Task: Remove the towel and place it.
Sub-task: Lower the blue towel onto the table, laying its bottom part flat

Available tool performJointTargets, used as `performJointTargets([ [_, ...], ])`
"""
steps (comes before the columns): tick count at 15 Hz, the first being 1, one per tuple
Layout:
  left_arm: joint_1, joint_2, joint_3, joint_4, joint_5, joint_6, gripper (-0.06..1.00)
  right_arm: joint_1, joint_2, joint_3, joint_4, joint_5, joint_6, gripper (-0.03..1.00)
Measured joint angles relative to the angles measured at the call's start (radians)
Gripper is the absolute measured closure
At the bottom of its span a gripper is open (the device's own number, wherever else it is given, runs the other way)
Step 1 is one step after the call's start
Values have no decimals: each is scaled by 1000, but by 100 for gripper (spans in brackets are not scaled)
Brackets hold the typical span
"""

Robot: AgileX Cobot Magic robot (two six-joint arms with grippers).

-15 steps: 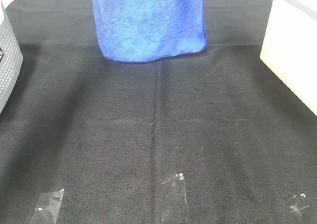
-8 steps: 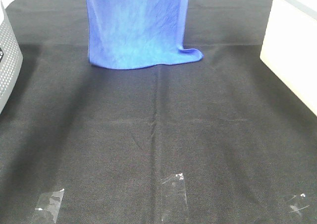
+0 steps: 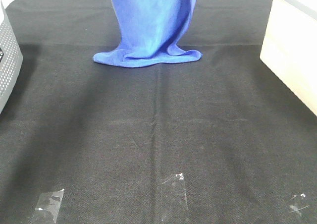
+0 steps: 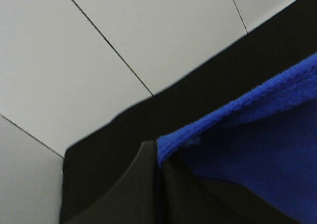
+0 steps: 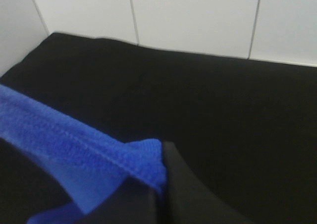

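Tightly, towel point(image 3: 153, 26) edge in both grippers point(image 4: 158, 159) point(image 5: 161, 187).

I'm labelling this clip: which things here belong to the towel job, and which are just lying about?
Job: royal-blue microfibre towel; left gripper, right gripper, both pinching it.
Lying about: black cloth sheet, grey perforated basket, cream box, clear tape pieces.

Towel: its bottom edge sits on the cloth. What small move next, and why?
Probably lower the left hand and right hand while drawing them nearer: both pinch the top edge of the towel, and its hem bunches on the cloth.
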Motion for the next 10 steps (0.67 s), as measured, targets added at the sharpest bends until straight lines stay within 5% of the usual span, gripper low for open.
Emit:
performJointTargets([
  [3,0,-44,0,-10,239,-75,94,-4,-24,0,176,219,-186,97],
  [7,0,-91,-4,-67,496,-180,94,-4,-91,0,225,439,-217,97],
  [10,0,-133,-4,-87,539,-251,94,-4,-123,0,291,556,-217,97],
])
